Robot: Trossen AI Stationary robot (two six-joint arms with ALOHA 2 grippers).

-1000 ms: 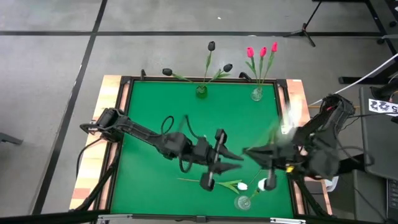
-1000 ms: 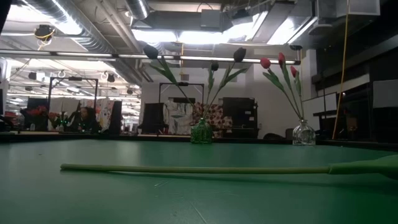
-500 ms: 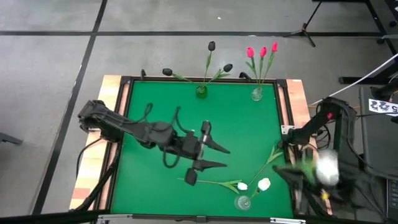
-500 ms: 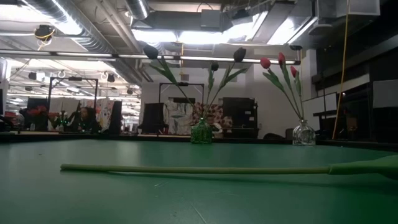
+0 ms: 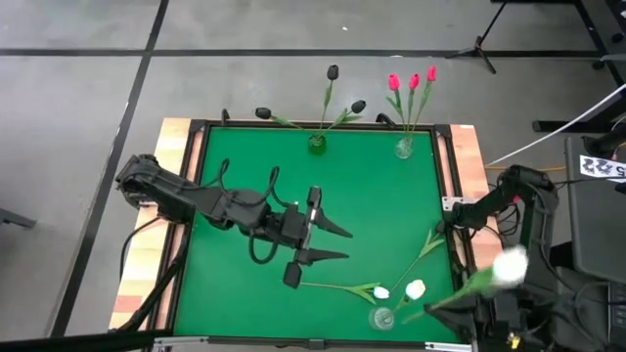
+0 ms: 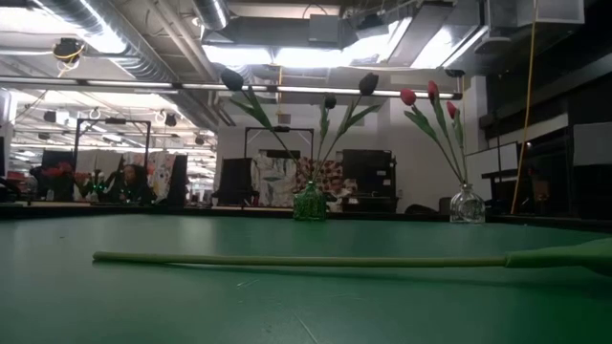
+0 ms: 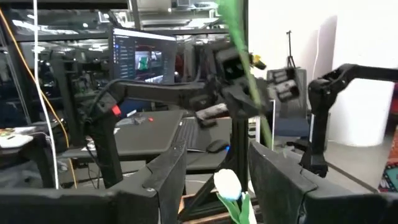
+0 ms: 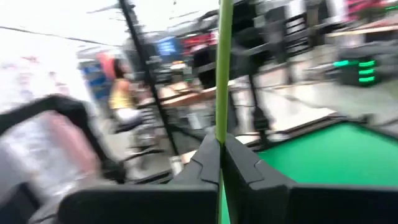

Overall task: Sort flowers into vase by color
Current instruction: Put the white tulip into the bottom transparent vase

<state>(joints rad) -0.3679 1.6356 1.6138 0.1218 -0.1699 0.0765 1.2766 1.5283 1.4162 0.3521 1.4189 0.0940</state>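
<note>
- Near edge: clear vase (image 5: 382, 318) holds one white tulip (image 5: 416, 289); another white tulip (image 5: 380, 292) lies on the mat.
- right gripper (image 8: 221, 155) clamped on a white-tulip stem (image 8: 224, 68).
- left gripper (image 5: 333, 242) mid-table, open, empty.
- Far edge: black tulips (image 5: 333, 72) and red tulips (image 5: 412, 80) already vased.

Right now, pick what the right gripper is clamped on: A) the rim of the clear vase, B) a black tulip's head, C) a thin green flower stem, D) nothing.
C: in the right wrist view, the right gripper is shut on a green stem.
</note>
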